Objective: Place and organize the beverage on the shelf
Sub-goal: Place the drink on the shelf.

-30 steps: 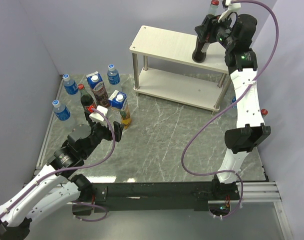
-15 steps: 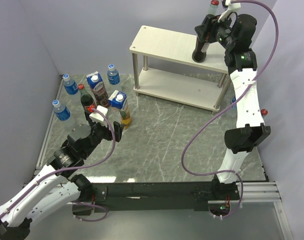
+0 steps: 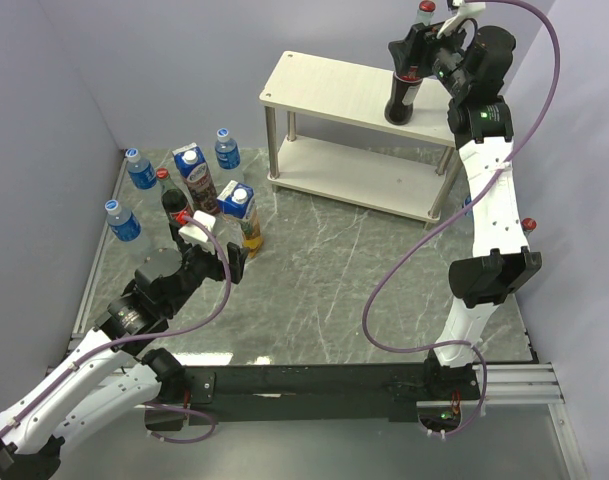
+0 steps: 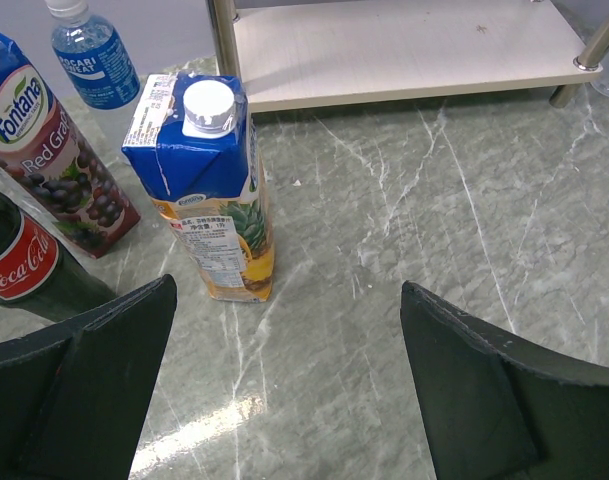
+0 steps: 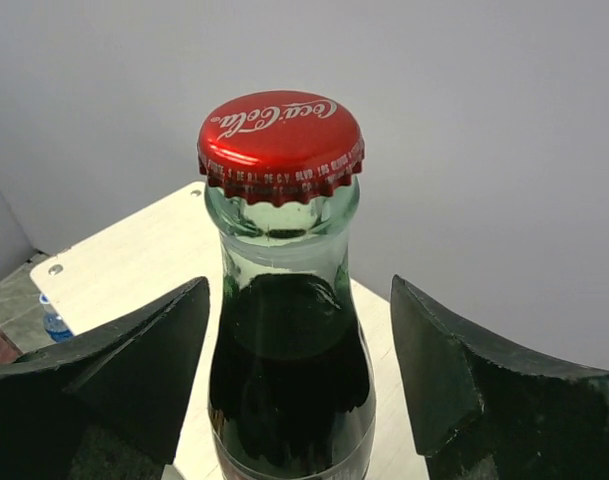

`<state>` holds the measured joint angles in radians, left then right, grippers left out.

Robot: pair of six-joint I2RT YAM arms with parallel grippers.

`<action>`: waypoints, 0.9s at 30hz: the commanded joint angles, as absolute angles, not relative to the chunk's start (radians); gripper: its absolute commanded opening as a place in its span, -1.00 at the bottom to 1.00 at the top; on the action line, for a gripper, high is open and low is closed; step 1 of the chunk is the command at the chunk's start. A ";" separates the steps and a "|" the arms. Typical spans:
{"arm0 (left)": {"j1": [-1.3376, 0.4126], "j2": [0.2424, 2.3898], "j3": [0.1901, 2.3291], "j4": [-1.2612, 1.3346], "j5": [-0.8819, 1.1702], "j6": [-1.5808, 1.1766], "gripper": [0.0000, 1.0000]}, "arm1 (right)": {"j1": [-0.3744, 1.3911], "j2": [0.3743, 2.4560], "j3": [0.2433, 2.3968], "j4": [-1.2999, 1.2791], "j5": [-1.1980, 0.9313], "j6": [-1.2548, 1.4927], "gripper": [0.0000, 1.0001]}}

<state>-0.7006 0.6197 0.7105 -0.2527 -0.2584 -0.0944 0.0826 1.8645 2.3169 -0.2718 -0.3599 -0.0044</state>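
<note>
The shelf [image 3: 359,95] stands at the far side of the counter [image 3: 334,270]. On its top board a Coca-Cola bottle [image 5: 287,330] stands upright between the fingers of my right hand [image 3: 412,52], which are spread with a gap on each side. My left hand [image 4: 284,380] hangs wide apart over the counter near the pineapple carton [image 4: 212,190].

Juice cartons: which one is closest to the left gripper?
The pineapple carton, white-capped, standing right ahead of the open left gripper; the Red Grape carton stands farther off.
</note>
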 commanded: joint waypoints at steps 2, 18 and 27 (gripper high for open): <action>-0.695 0.620 0.709 -0.219 -0.242 -0.104 0.99 | 0.086 1.821 2.342 -0.215 -0.345 -0.029 0.61; -0.692 0.600 0.709 -0.219 -0.233 -0.109 0.99 | 0.086 1.735 2.341 -0.229 -0.388 -0.049 0.74; -0.690 0.589 0.710 -0.219 -0.232 -0.107 0.99 | 0.078 1.643 2.316 -0.262 -0.400 -0.097 0.76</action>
<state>-0.6968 0.6022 0.7105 -0.2527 -0.2481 -0.0978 0.0822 1.7206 2.3299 -0.2779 -0.3908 -0.0643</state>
